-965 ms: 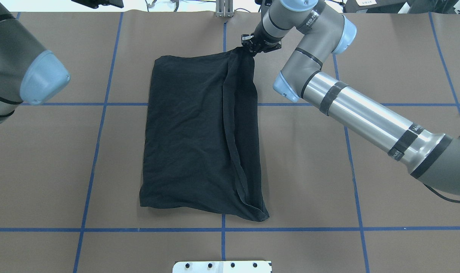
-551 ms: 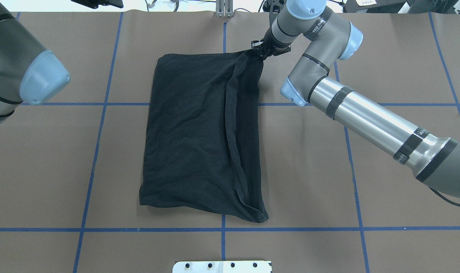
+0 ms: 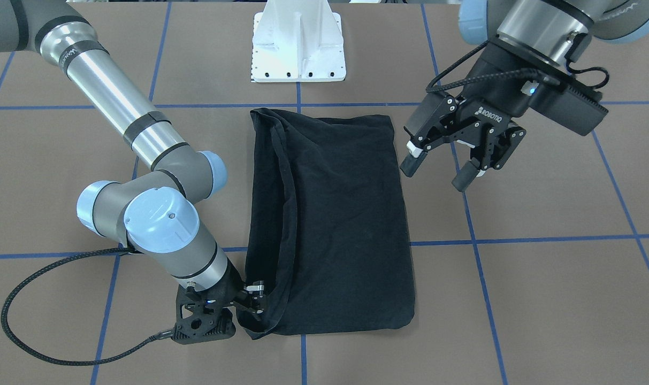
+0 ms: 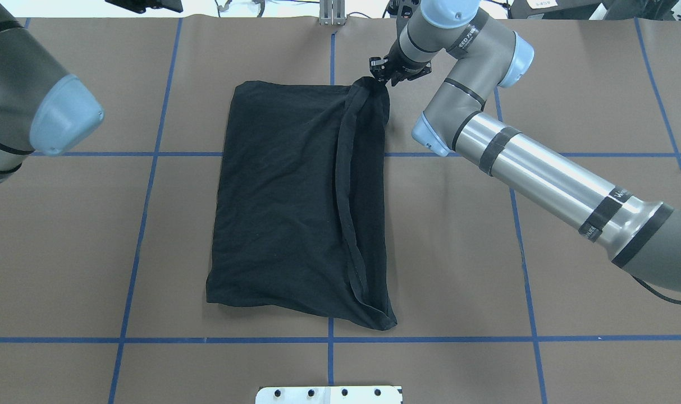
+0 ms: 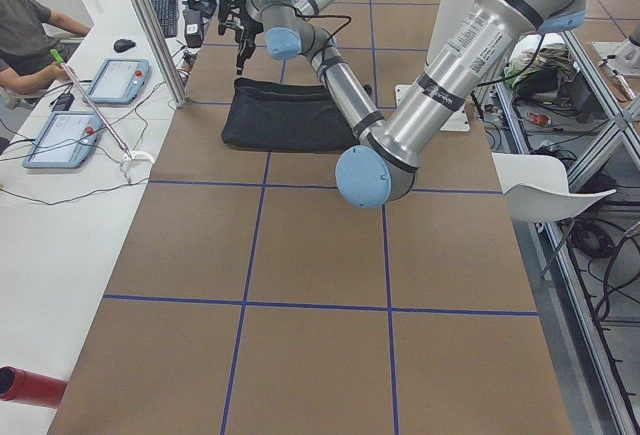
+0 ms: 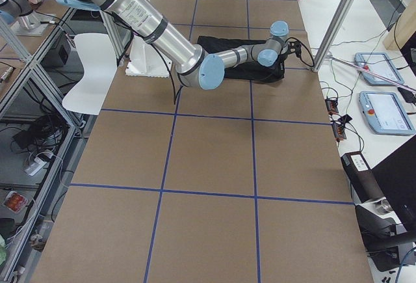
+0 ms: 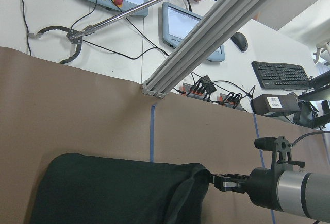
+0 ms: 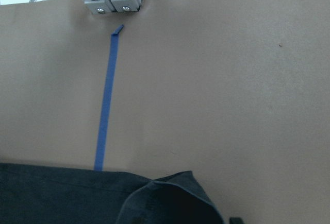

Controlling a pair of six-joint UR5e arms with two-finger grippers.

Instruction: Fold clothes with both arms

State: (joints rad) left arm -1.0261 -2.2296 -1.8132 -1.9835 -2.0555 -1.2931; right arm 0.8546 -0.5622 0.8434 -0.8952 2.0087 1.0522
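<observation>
Bright, even overhead light, sharp focus.
Soft faint shadows on the surface (image 4: 458, 252); the black T-shirt (image 4: 295, 202) loses fold detail.

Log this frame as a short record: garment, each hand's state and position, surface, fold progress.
garment: black T-shirt, folded lengthwise into a long rectangle, no print showing
right hand: opening at the shirt's far corner, on the robot's right side
left hand: open, raised beside the shirt's other long edge, touching nothing
surface: brown table with blue tape grid
other: white pedestal base at the robot's edge
fold progress: side flap laid over along the right edge; crosswise fold not yet done
</observation>
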